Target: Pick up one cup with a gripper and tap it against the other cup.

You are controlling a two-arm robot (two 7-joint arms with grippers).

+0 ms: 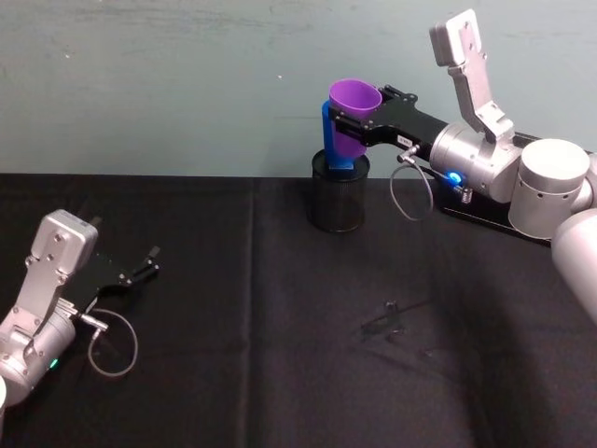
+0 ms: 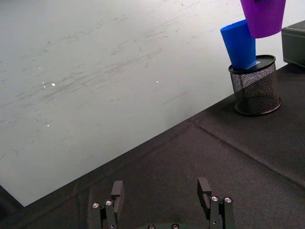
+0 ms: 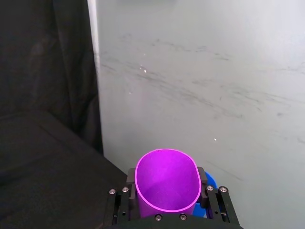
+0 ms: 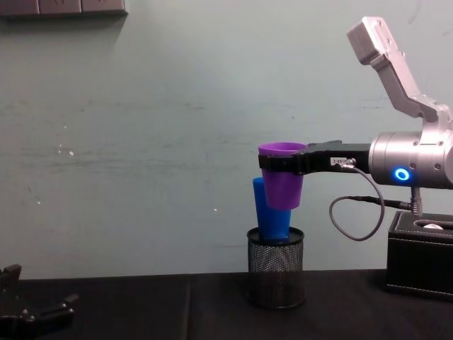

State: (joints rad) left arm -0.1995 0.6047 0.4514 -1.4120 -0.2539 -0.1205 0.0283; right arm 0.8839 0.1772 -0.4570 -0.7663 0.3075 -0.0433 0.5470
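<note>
Right gripper (image 1: pixel 359 124) clamped on purple cup (image 1: pixel 354 97), held aloft against or just beside blue cup (image 1: pixel 337 159); contact unclear. Blue cup stands loose on top of mesh holder (image 1: pixel 339 201), so a hard tap could tip it off or topple holder. Wall (image 1: pixel 187 84) close behind, open table (image 1: pixel 280 327) in front. Left gripper (image 1: pixel 144 264) idle low-left, fingers apart.

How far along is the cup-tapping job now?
Done: the purple cup is up in the air, the right gripper with jaws shut on it. In hand: it is beside the blue cup, which stands on top of the mesh holder; whether they touch, I cannot tell. Remaining: a clear tap. The left gripper is idle at the near left, jaws open.
</note>
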